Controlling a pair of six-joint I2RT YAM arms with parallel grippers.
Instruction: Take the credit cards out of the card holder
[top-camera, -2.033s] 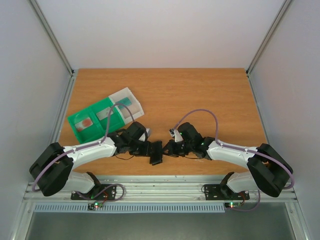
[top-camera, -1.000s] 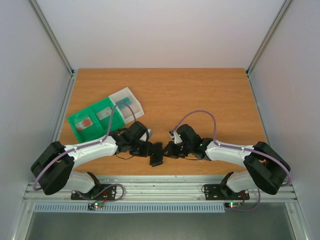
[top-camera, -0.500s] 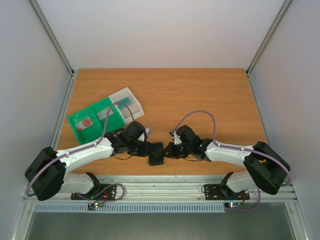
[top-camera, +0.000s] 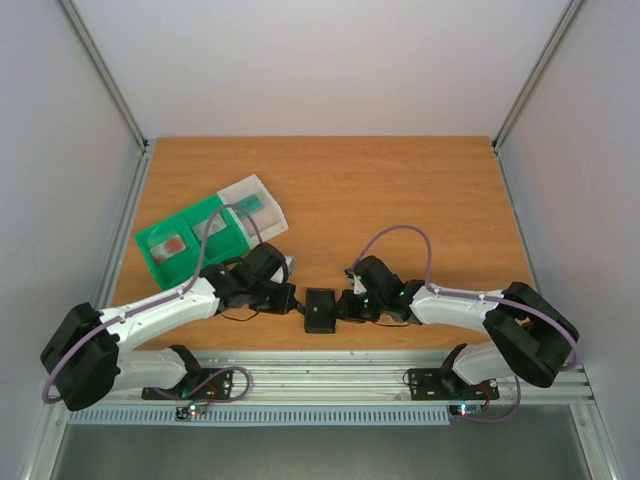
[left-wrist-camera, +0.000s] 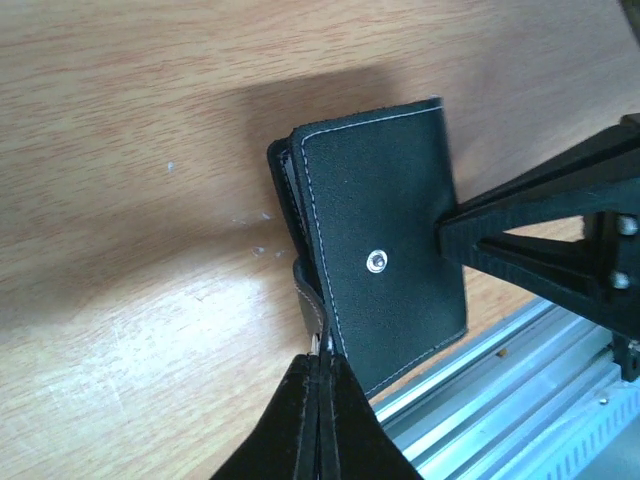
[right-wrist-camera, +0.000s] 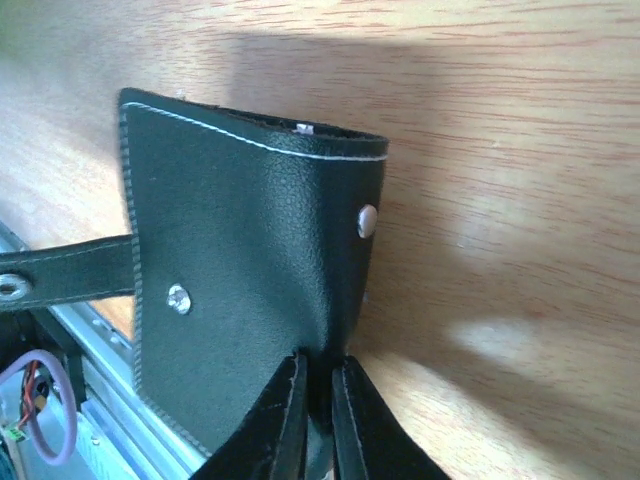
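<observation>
the card holder is folded shut at the near edge of the table, between the two arms. its long axis runs from near to far, so each gripper meets a long side. the left gripper is clenched on the tab at the left edge. the right gripper is pinched on the cover at the right edge. both touch it, so neither is nearer. no card shows inside. judgement: drawing the tab leftward against the right-hand hold should open the cover. the tray stands well apart, far left.
</observation>
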